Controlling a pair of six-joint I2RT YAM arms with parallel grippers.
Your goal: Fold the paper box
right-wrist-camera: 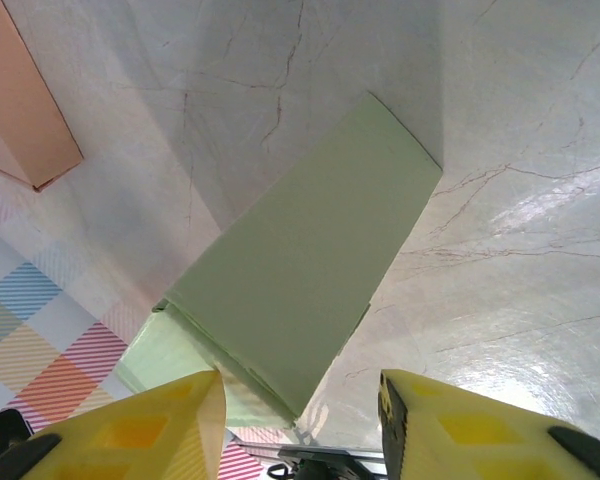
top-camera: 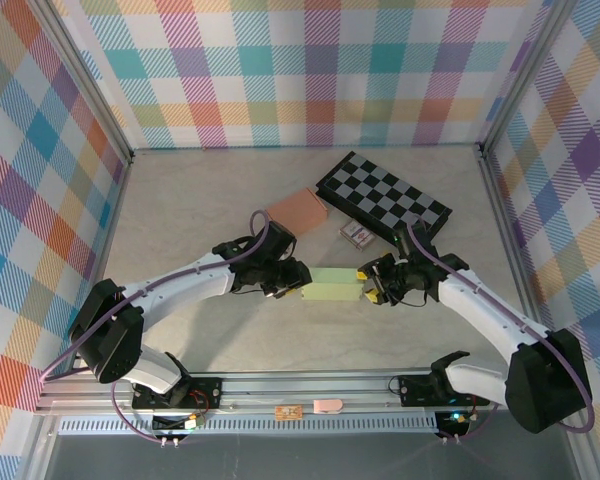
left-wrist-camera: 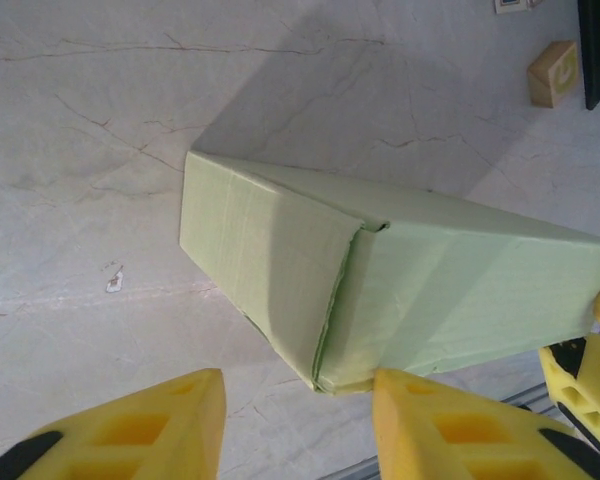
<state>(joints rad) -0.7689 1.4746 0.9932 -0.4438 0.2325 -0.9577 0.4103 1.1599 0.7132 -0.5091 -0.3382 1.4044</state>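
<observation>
The light green paper box point(top-camera: 330, 285) lies on the table between my two grippers, its long axis running left to right. In the left wrist view the paper box point(left-wrist-camera: 400, 290) shows a folded end flap with a seam. My left gripper point(left-wrist-camera: 298, 380) is open at that end, and its right finger point(left-wrist-camera: 450, 425) touches the box's lower corner. My right gripper point(right-wrist-camera: 300, 380) is open at the other end of the paper box point(right-wrist-camera: 300, 250). Its left finger point(right-wrist-camera: 150, 430) rests against the box's flap edge and the other finger stands off it. From above, the left gripper point(top-camera: 298, 278) and right gripper point(top-camera: 366, 286) flank the box.
A salmon-coloured box point(top-camera: 298, 210) lies behind the left gripper. A folded chessboard point(top-camera: 385, 195) and a small card pack point(top-camera: 355, 232) sit at the back right. A small wooden block point(left-wrist-camera: 552, 72) lies beyond the green box. Plaid walls enclose the table.
</observation>
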